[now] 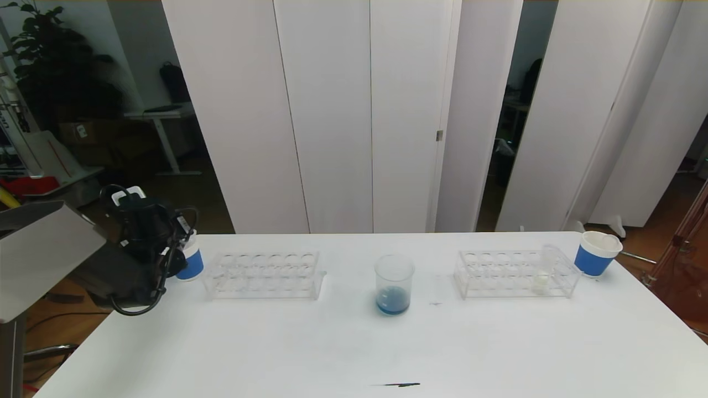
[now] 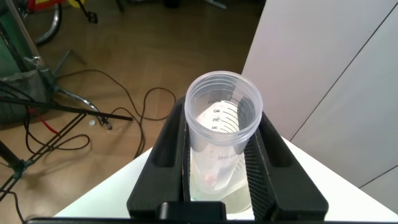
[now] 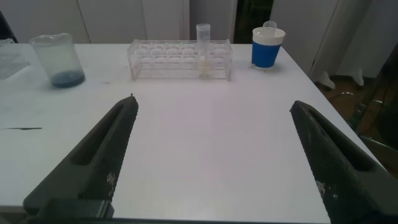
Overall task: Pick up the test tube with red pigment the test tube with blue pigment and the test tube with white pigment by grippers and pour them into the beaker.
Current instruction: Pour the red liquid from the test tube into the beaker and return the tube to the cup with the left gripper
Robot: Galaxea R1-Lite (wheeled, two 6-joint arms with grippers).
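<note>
White folding panels close off the back of the room in the head view, with a plant and office clutter in the dim corner on the robot's left. A white table fills the foreground. At its middle stands the beaker, with blue liquid pooled at the bottom. A clear empty tube rack sits left of it, and a second rack on the right holds the test tube with white pigment upright near its far end. A blue-banded paper cup stands at the right corner; another cup is half hidden behind the left gripper, which hangs at the table's left edge.

From the left wrist, brown floor, loose cables and a white panel show beyond the table corner. The left gripper is clamped on a clear graduated tube.

From the right wrist, the right gripper hangs spread wide over bare table, holding nothing; beaker, right rack, white-pigment tube and cup line the far edge.
</note>
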